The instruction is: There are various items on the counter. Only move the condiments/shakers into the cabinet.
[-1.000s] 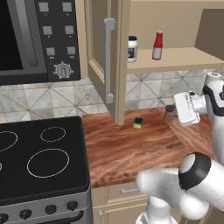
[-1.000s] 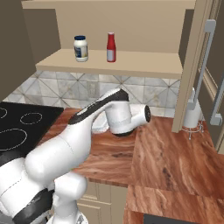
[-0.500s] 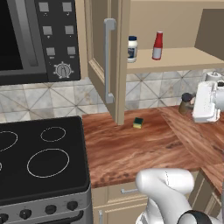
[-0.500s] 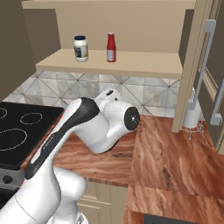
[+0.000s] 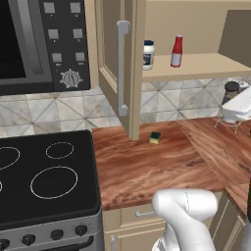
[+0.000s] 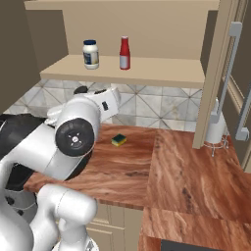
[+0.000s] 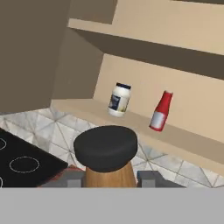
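Countertop (image 5: 147, 166) carries a sponge (image 5: 155, 138) (hand view alone shows fingers (image 7: 148, 178) clamped on the brown shaker (image 7: 106, 157)).

**Camera placement, three views**

Left base view: I look forward and slightly down from behind the arm, on its left, with the stovetop (image 5: 46, 184) near and the open cabinet (image 5: 196, 66) ahead to the right.

Right base view: I look from behind the arm's right side, facing the same cabinet shelf (image 6: 122, 73) across the counter (image 6: 147, 162). Both base views share the shelf with the white jar (image 5: 148, 54) and red bottle (image 5: 177, 50), the counter, and the sponge (image 5: 155, 138).

Hand view: I look along the gripper (image 7: 111, 178), very near the shaker (image 7: 106, 155), facing the same shelf from about level with it.
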